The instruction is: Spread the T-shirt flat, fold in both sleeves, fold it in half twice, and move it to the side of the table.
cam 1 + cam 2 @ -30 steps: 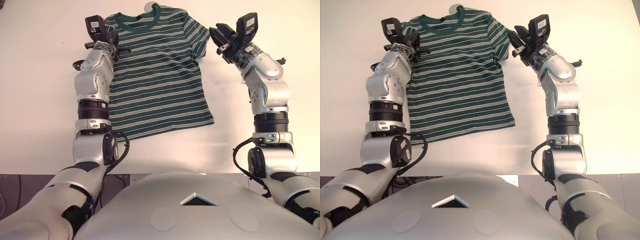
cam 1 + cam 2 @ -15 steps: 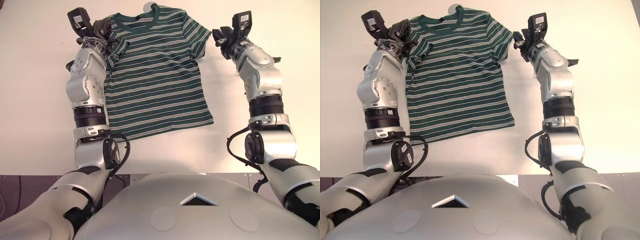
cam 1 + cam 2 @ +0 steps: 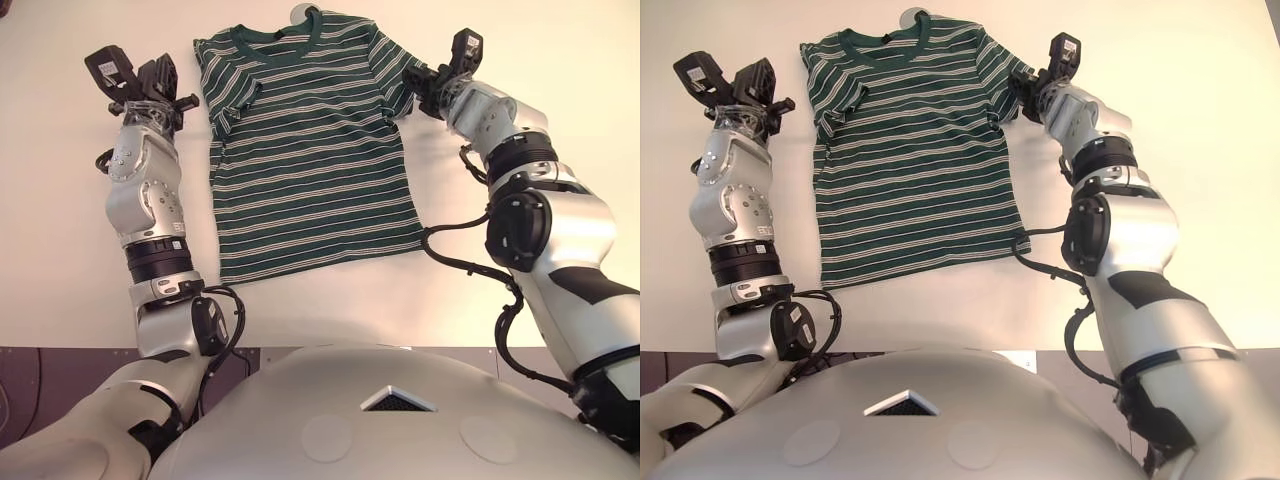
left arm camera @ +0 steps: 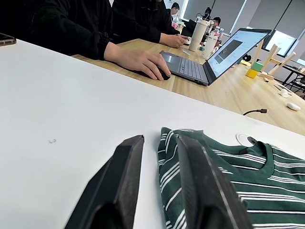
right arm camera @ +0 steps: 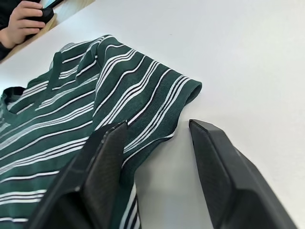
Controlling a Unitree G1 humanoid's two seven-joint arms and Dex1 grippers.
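Striped T-shirt (image 3: 310, 150) lies spread mid-bench (image 3: 60, 250). L pincer (image 3: 150, 85) has quit the L sleeve (image 3: 225, 85) and swung out to 10 o'clock, slightly open, empty. R pincer (image 3: 422, 85) has moved in at 2 o'clock, part open astride the R sleeve (image 5: 157, 95) hem; that sleeve's fold prob. next.

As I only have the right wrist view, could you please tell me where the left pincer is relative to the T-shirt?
Observer: The left pincer is open over bare table, beside the T-shirt and apart from its left sleeve.
Operator: Thank you. Does that sleeve lie flat?
Observer: No, it is bunched inward, with a crease below the shoulder.
Operator: And the bottom hem?
Observer: The bottom hem lies spread out, with no folds showing.
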